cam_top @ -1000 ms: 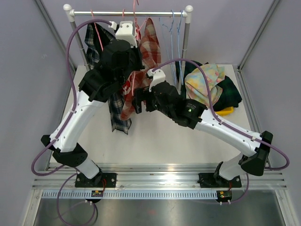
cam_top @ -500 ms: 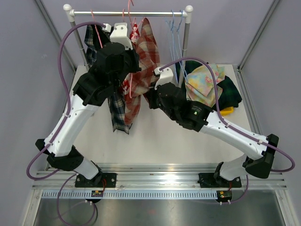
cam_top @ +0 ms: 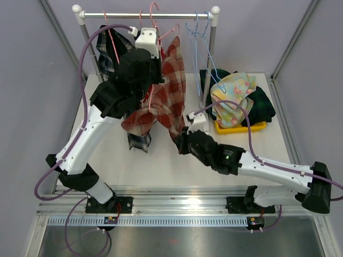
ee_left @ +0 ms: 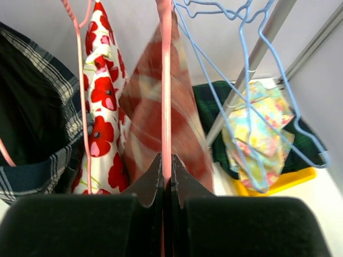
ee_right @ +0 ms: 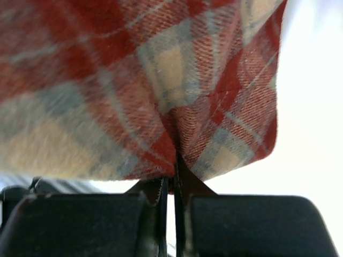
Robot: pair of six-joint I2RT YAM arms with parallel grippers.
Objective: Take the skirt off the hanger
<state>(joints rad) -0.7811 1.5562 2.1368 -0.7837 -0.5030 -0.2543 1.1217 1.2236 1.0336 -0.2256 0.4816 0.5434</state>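
- The left end effector [ee_left: 166, 167] is clamped tight on the wire of the pink hanger [ee_left: 166, 80]. Its fingers are pinched together with just the wire between them.
- The skirt [cam_top: 167, 96], the red plaid one, hangs up at that hanger, right under the rail [cam_top: 144, 15] at the back of the surface [cam_top: 161, 160].
- The right end effector [ee_right: 174, 179] is closed too, nipping the bottom edge of the skirt. In its wrist view you can see the fabric bunching into a fold right at the tips.
- From the top, the skirt runs stretched at a slant from the hanger down to the right end effector, which sits low over the surface near the middle.
- Beside the skirt on the rail there's a white garment with red poppies [ee_left: 102, 107] and a dark plaid garment [cam_top: 107, 48] further left.
- A few bare blue hangers [cam_top: 201, 32] hang at the right end of the rail.
- On the right side of the surface there's a yellow tray [cam_top: 252, 127] heaped with a pastel floral cloth [cam_top: 233, 91] and something dark green [cam_top: 263, 101].
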